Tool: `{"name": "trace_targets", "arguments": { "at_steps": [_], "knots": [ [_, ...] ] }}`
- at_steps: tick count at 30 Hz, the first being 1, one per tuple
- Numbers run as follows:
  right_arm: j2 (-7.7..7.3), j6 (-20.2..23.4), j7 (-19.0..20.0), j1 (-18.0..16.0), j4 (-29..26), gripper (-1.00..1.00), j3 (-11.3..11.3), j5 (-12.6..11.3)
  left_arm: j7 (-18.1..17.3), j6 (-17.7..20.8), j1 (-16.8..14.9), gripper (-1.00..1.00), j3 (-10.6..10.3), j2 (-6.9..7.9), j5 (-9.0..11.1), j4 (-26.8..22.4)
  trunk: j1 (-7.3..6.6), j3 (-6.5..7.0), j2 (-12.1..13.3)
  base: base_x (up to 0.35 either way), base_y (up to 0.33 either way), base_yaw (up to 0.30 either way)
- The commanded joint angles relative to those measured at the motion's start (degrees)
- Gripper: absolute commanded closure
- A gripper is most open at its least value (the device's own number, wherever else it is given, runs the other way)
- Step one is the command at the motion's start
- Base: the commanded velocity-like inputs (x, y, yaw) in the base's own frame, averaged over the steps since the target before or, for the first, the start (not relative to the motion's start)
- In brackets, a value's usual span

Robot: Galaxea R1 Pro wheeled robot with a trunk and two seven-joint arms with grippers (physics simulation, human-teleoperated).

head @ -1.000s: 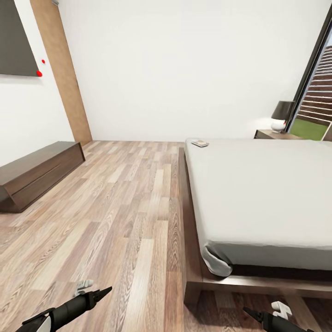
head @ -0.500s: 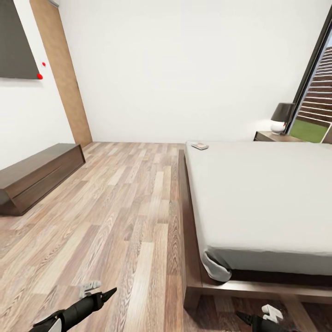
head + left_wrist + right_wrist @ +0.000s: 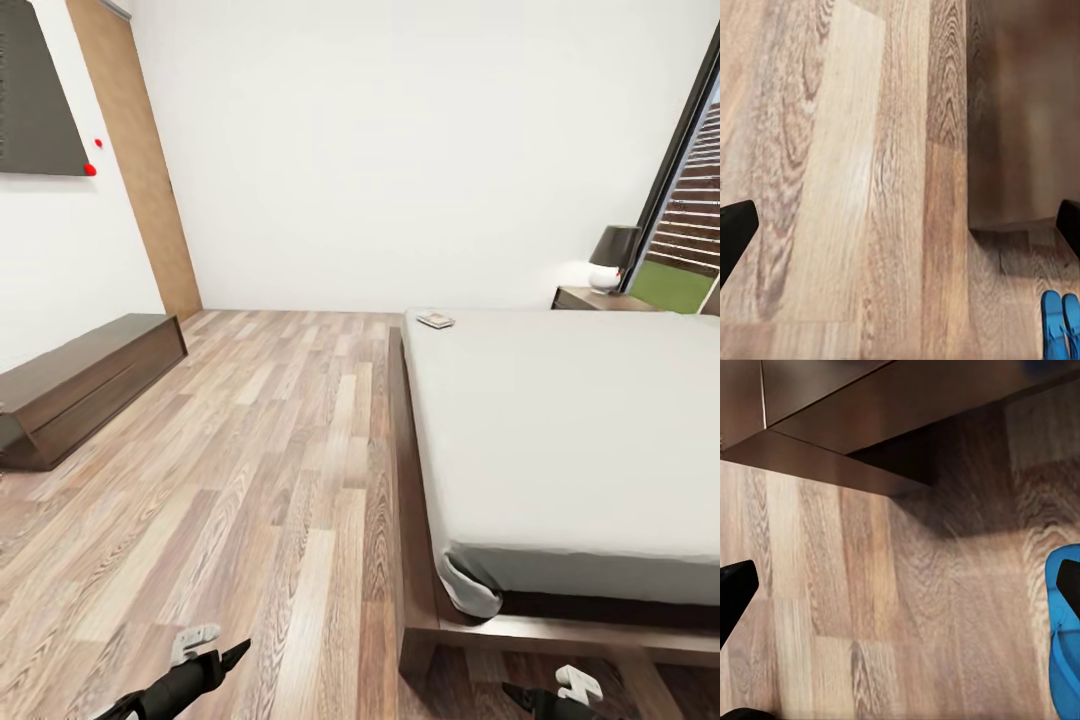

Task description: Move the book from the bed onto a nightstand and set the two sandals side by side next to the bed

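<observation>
Room: white-walled bedroom with a wood-plank floor (image 3: 280, 450); a tall dark-framed window (image 3: 690, 200) at the far right shows grass and a brown slatted fence.
Bed: the bed (image 3: 570, 420) fills the right half of the head view, a pale grey mattress on a dark brown platform frame, its near corner towards the robot.
Book: the book (image 3: 435, 320) lies flat on the mattress at the far left corner, close to the edge.
Nightstand: the nightstand (image 3: 600, 298) stands beyond the bed's far side next to the window, with a lamp (image 3: 612, 255) with a dark shade and white base on top.
Other furniture: a low dark cabinet (image 3: 85, 385) sits along the left wall, below a dark panel (image 3: 35, 90) on that wall; a wood-toned vertical strip (image 3: 140, 160) runs up the wall behind it.
Sandals: the sandals (image 3: 1061, 324) show bright blue in the left wrist view, lying touching side by side on the floor near the frame's corner; the right wrist view shows one blue sole (image 3: 1063, 637) just beside the frame's shadow.
Left tool (image 3: 235, 655): low over the bare floor, fingers spread wide, holding nothing.
Right tool (image 3: 515, 693): low near the bed's near corner, fingers spread wide, holding nothing.
</observation>
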Motion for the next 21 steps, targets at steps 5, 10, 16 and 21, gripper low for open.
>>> {"name": "trace_targets", "arguments": {
  "at_steps": [5,10,16,21],
  "knots": [
    [0.02,0.6,0.3,0.0,0.0,-1.00,-0.5,-0.1,-0.1,-0.2,0.0,-1.00,-0.4,0.01,0.6,0.2,-0.01,-0.05,0.0,0.000,0.000,0.233],
    [0.02,0.6,0.3,0.0,0.0,-1.00,-0.5,-0.1,-0.1,-0.2,0.0,-1.00,-0.4,0.01,0.6,0.2,-0.01,-0.05,0.0,0.000,0.000,0.283],
    [0.02,0.6,0.3,0.0,0.0,-1.00,-0.5,-0.1,-0.1,-0.2,0.0,-1.00,-0.4,0.01,0.6,0.2,-0.01,-0.05,0.0,0.000,0.000,0.291],
    [0.02,0.6,0.3,0.0,0.0,-1.00,-0.5,-0.1,-0.1,-0.2,0.0,-1.00,-0.4,0.01,0.6,0.2,-0.01,-0.05,0.0,0.000,0.000,0.292]
  ]
}}
